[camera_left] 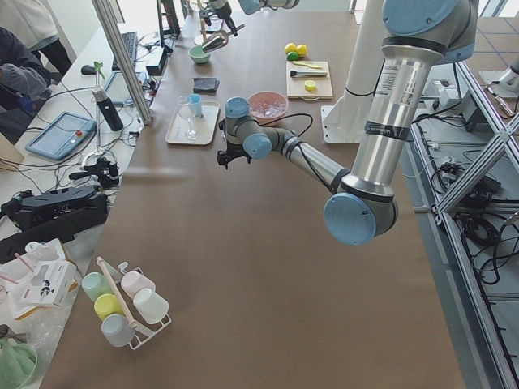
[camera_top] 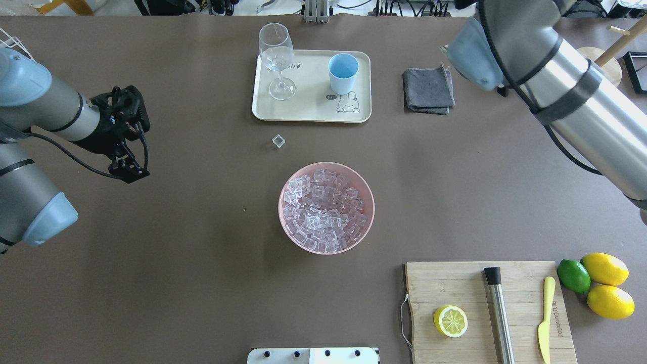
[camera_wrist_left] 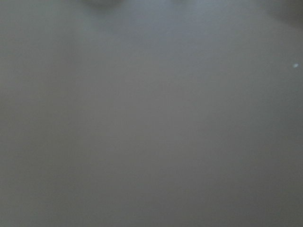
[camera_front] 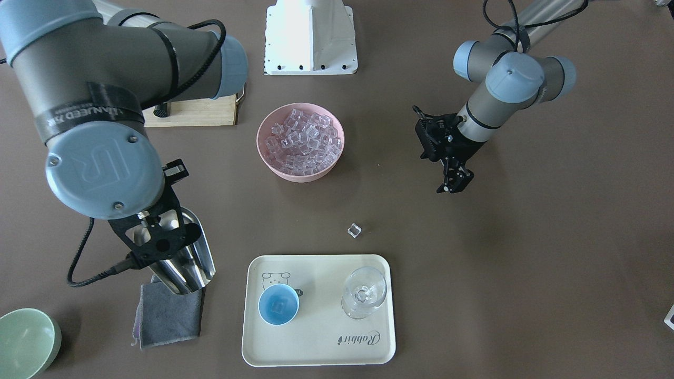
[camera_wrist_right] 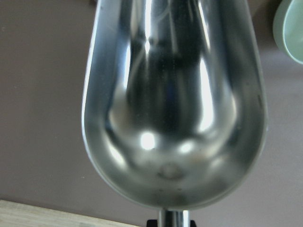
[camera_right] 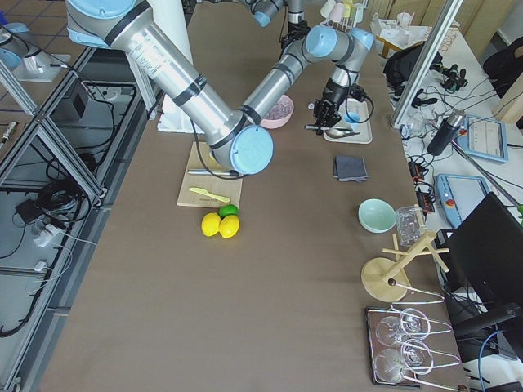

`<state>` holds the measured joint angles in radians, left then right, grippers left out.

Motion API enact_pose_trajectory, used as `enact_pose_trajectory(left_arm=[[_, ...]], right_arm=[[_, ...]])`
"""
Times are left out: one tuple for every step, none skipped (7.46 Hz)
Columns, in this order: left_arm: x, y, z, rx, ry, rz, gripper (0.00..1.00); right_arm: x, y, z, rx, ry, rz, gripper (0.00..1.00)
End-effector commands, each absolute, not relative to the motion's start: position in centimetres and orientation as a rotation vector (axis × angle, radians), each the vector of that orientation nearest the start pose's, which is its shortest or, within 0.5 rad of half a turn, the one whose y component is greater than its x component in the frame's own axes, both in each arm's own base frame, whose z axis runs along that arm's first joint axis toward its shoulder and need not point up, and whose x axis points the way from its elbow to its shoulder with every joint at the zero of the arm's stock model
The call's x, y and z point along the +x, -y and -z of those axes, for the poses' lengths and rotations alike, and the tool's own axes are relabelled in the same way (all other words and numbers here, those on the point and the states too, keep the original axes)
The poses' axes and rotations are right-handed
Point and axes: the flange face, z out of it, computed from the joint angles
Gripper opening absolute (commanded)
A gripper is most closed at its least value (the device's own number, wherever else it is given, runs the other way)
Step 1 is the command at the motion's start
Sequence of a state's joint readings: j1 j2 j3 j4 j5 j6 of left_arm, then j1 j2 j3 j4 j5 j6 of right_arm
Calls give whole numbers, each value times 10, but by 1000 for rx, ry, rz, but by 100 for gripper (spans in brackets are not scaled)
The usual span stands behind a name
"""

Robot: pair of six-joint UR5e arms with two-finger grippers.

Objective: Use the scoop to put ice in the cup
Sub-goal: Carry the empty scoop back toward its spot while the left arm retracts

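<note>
My right gripper (camera_front: 158, 237) is shut on the handle of the shiny steel scoop (camera_front: 190, 260) and holds it above the grey cloth (camera_front: 171, 316), left of the tray in the front-facing view. The scoop's trough (camera_wrist_right: 173, 104) is empty. The light-blue cup (camera_front: 278, 305) stands on the cream tray (camera_front: 316, 347) with a clear cube in it; it also shows in the overhead view (camera_top: 343, 73). The ice (camera_top: 323, 210) fills a pink bowl (camera_top: 366, 222) mid-table. One loose cube (camera_top: 278, 141) lies near the tray. My left gripper (camera_top: 129, 171) hangs empty, jaws wide open, far from them.
A clear stemmed glass (camera_top: 276, 55) stands on the tray beside the cup. A pale green bowl (camera_front: 23, 342) sits beyond the cloth. A cutting board (camera_top: 488, 311) carries a half lemon, a steel rod and a yellow knife, with lemons and a lime (camera_top: 573, 275) beside it.
</note>
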<state>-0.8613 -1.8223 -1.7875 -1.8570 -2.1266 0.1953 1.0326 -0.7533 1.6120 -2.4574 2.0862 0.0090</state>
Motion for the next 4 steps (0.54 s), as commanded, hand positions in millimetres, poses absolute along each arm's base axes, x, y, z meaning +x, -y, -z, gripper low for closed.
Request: enact_pose_trajectory(left_arm=[[231, 524, -435, 431, -682, -868, 98], [210, 526, -448, 391, -729, -828, 98], [176, 533, -469, 357, -732, -757, 98], [138, 531, -495, 293, -723, -675, 98]], right_arm=[[-219, 544, -344, -123, 510, 280, 0], [-211, 530, -374, -120, 523, 185, 0], [-210, 523, -395, -135, 533, 103, 0], [-210, 512, -420, -149, 565, 70, 0]])
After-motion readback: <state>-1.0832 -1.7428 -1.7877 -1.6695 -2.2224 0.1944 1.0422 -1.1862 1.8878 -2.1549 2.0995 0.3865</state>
